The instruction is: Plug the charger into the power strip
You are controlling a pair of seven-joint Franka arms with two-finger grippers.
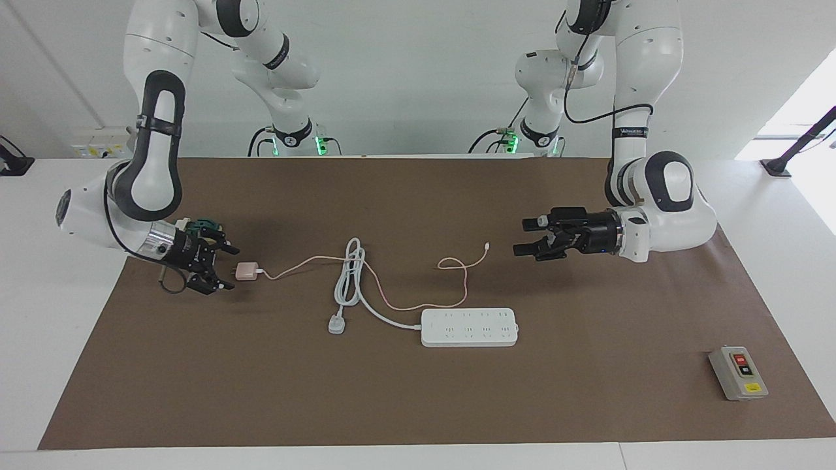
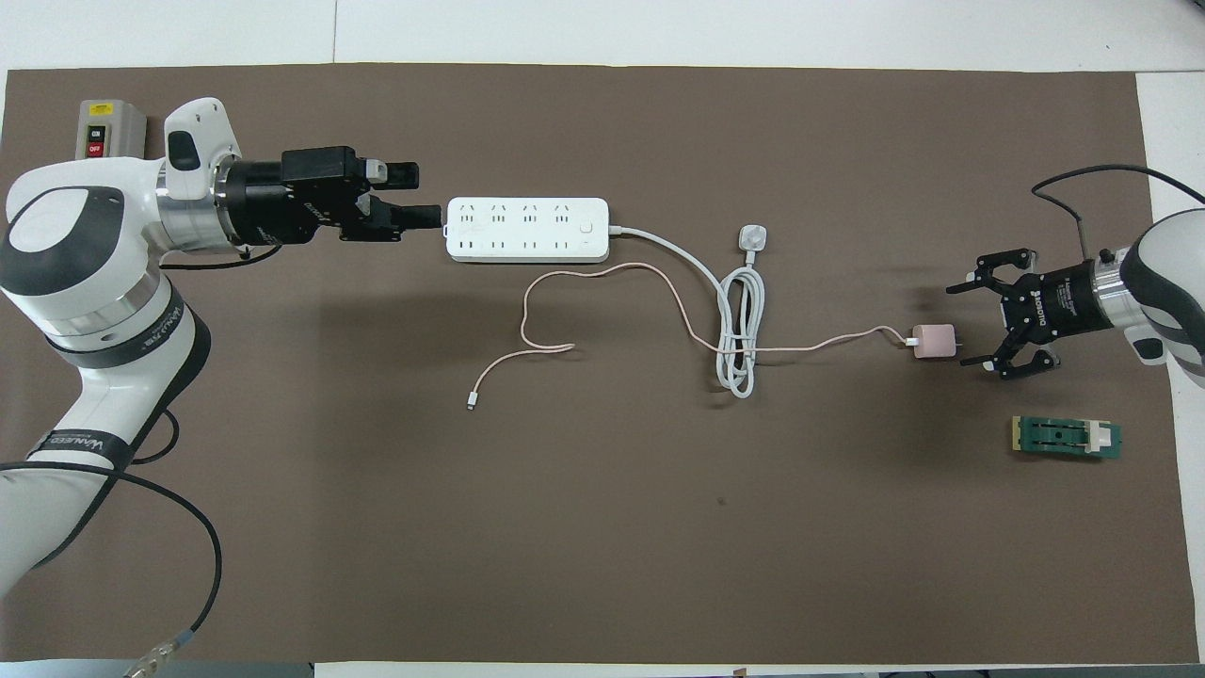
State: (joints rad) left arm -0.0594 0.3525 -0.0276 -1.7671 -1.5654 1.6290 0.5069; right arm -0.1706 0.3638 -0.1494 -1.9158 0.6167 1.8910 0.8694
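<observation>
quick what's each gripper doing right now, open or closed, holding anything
Left gripper: open, empty, raised near the power strip.
Right gripper: open, empty, beside the charger.

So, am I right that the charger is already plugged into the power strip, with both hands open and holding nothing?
Not quite. The charger lies unplugged on the mat, toward the right arm's end of the table and well apart from the power strip, as the facing view shows. The rest holds: the right hand, beside the charger, and the left hand are both open and hold nothing.
</observation>
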